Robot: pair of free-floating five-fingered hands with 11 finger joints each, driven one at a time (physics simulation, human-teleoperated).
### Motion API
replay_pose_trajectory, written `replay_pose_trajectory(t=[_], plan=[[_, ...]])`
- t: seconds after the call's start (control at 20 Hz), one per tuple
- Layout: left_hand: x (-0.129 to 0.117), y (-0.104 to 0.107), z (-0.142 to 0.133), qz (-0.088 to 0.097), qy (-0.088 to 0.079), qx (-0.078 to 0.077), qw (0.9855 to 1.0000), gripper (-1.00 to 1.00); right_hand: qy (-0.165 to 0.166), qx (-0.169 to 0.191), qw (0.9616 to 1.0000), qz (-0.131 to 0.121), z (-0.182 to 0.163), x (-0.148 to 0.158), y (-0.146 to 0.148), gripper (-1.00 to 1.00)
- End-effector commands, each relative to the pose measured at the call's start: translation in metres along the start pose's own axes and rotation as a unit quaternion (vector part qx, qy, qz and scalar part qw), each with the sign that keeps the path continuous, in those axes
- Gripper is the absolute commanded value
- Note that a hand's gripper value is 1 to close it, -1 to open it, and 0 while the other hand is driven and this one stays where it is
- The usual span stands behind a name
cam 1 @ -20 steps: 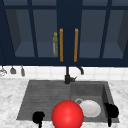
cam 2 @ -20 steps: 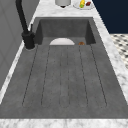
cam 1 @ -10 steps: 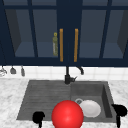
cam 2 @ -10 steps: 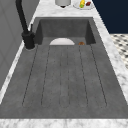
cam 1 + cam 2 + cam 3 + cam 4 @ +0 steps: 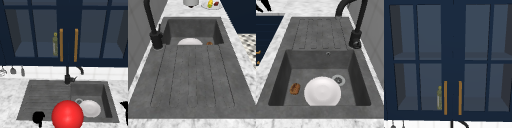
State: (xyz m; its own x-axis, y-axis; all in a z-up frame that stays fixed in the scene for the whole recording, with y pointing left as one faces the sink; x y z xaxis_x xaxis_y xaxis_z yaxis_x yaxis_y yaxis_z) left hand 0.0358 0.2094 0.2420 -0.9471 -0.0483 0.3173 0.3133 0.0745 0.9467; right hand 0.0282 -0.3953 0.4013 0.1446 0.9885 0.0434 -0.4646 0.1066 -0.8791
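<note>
- Left hand [image 5: 38, 117] hovers at the sink's [image 5: 25, 100] front rim, holding nothing; whether its fingers are curled cannot be told.
- Just to its right sits the red ball [image 5: 67, 114].
- Beyond the ball, a white plate [image 5: 90, 108] lies in the basin.
- Right hand [image 5: 125, 106] hangs well apart at the right; grip unclear.
- Seemingly no approach; closing on the ball would need a short sideways move.

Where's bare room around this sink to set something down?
The ribbed drainboard, between the faucet and the marble front edge, is bare. The basin is partly taken: the plate covers some of its floor, sponge beside it. The left hand hovers at the drainboard's front.
</note>
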Motion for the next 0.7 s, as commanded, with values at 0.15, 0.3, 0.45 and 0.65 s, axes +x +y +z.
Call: replay_pose_trajectory(t=[0.15, 0.3, 0.45, 0.65], plan=[[0.0, 0.0, 0.0, 0.0, 0.0, 0.0, 1.0, 0.0, 0.024, 0.002, 0.9996, -0.017, 0.014, -0.032, -0.027, -1.0], [0.0, 0.0, 0.0, 0.0, 0.0, 0.0, 1.0, 0.0, 0.028, 0.003, 0.9995, -0.012, 0.017, -0.049, -0.034, -1.0], [0.0, 0.0, 0.0, 0.0, 0.0, 0.0, 1.0, 0.0, 0.031, 0.006, 0.9995, -0.01, 0.019, -0.063, -0.04, -1.0], [0.0, 0.0, 0.0, 0.0, 0.0, 0.0, 1.0, 0.0, 0.042, 0.0, 0.999, -0.013, 0.024, -0.088, -0.042, -1.0]])
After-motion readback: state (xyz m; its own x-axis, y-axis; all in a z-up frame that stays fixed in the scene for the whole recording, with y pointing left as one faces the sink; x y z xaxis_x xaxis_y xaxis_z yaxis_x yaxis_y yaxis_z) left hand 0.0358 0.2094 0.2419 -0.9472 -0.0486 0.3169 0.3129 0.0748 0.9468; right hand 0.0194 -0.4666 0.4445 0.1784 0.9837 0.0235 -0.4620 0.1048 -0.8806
